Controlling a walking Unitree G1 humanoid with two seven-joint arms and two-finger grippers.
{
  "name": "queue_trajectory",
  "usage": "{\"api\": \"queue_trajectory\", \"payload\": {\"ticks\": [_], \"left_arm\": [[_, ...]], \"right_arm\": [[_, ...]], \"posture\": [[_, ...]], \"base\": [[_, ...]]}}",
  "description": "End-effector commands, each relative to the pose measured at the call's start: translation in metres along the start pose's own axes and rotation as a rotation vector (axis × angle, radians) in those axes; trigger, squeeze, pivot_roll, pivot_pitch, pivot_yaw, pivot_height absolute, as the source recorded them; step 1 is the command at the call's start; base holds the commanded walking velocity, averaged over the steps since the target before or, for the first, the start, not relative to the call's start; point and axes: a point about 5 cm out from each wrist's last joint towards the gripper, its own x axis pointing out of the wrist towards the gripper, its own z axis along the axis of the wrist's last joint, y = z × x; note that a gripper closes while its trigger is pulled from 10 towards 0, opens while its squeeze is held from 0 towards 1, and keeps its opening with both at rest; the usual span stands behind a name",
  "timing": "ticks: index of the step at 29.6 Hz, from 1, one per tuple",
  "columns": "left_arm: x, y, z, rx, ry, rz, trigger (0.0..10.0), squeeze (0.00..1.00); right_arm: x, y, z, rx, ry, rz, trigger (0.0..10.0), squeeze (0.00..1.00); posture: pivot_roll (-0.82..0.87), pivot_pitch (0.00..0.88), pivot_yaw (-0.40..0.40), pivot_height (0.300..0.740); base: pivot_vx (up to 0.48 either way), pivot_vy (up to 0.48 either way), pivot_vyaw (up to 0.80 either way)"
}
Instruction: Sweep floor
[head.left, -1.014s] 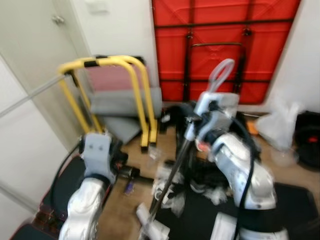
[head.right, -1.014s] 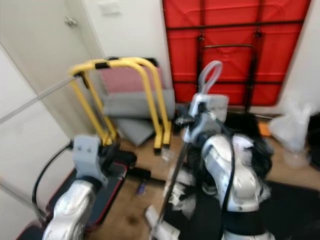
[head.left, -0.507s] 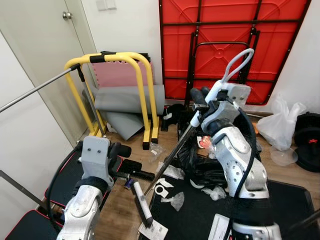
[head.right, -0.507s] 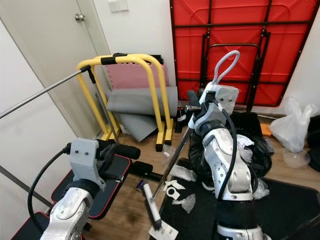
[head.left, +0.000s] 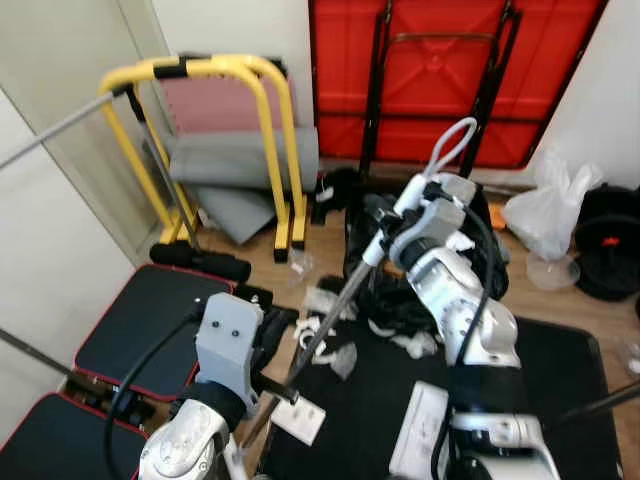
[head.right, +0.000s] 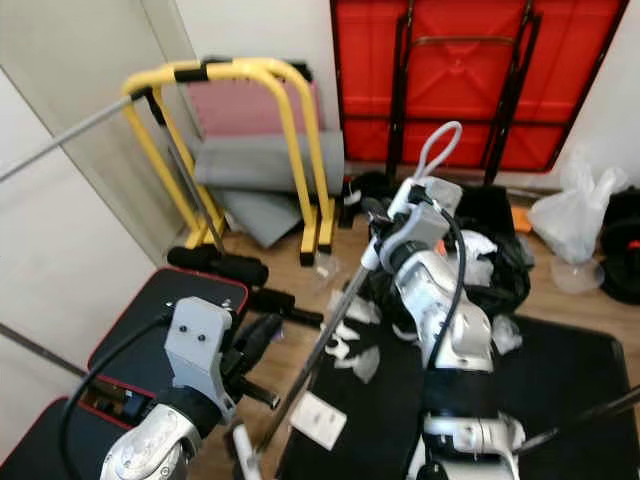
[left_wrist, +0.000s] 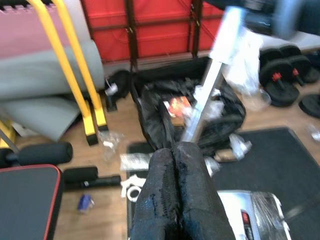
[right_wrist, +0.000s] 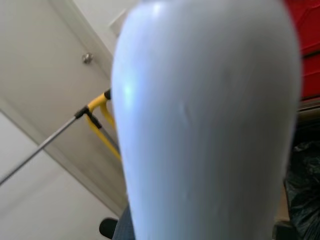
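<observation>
Now the right hand (head.left: 378, 243) grips the top of the broom handle (head.right: 318, 358), which slants down to the floor (head.left: 318, 248) beside the black mat (head.left: 390, 400). Low in front, the left hand (left_wrist: 176, 155) has its fingers pressed together, holding nothing.

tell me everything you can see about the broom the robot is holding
The broom has a long, thin, silver shaft that looks like metal. It runs at a slant from the right claw, which grips it near the top in front of the black bag, down toward the robot's left, to the wooden floor beside the black mat. The left claw is not holding the lower shaft. The whitish head is only partly visible at the bottom edge of the right eye view. Scraps of litter lie around the shaft.
</observation>
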Motion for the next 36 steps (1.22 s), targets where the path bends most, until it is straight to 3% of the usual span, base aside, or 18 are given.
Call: {"api": "queue_trajectory", "payload": {"ticks": [1, 12, 24, 28, 29, 31, 36], "left_arm": [[-0.004, -0.005, 0.0, -0.008, 0.015, -0.039, 10.0, 0.0], [-0.019, -0.014, 0.008, -0.03, 0.026, -0.04, 10.0, 0.0], [-0.023, -0.016, 0.011, -0.036, 0.032, -0.046, 10.0, 0.0], [-0.023, -0.017, 0.011, -0.038, 0.033, -0.05, 10.0, 0.0], [-0.023, -0.017, 0.011, -0.038, 0.034, -0.051, 10.0, 0.0], [-0.022, -0.017, 0.011, -0.04, 0.035, -0.052, 10.0, 0.0], [-0.022, -0.018, 0.011, -0.042, 0.036, -0.053, 10.0, 0.0]], "right_arm": [[0.006, 0.009, 0.012, -0.037, -0.076, 0.042, 10.0, 0.0], [0.025, 0.019, 0.027, -0.099, -0.17, 0.047, 10.0, 0.0], [0.042, 0.021, 0.028, -0.113, -0.197, 0.012, 10.0, 0.0], [0.046, 0.015, 0.017, -0.149, -0.141, -0.057, 10.0, 0.0], [0.046, 0.008, 0.012, -0.209, -0.108, -0.107, 10.0, 0.0], [0.046, 0.001, 0.009, -0.235, -0.066, -0.136, 10.0, 0.0], [0.045, -0.007, 0.01, -0.254, -0.04, -0.161, 10.0, 0.0]], "posture": [[-0.06, 0.252, 0.019, 0.74], [-0.04, 0.303, 0.011, 0.74], [-0.03, 0.319, 0.013, 0.74], [-0.03, 0.314, 0.008, 0.74], [-0.03, 0.308, 0.009, 0.74], [-0.04, 0.304, 0.006, 0.74], [-0.05, 0.299, 0.005, 0.74]], "base": [[0.0, 0.0, 0.0], [0.0, 0.0, 0.0], [0.0, 0.0, 0.0], [0.0, 0.0, 0.0], [0.0, 0.0, 0.0], [0.0, 0.0, 0.0], [0.0, 0.0, 0.0]]}}
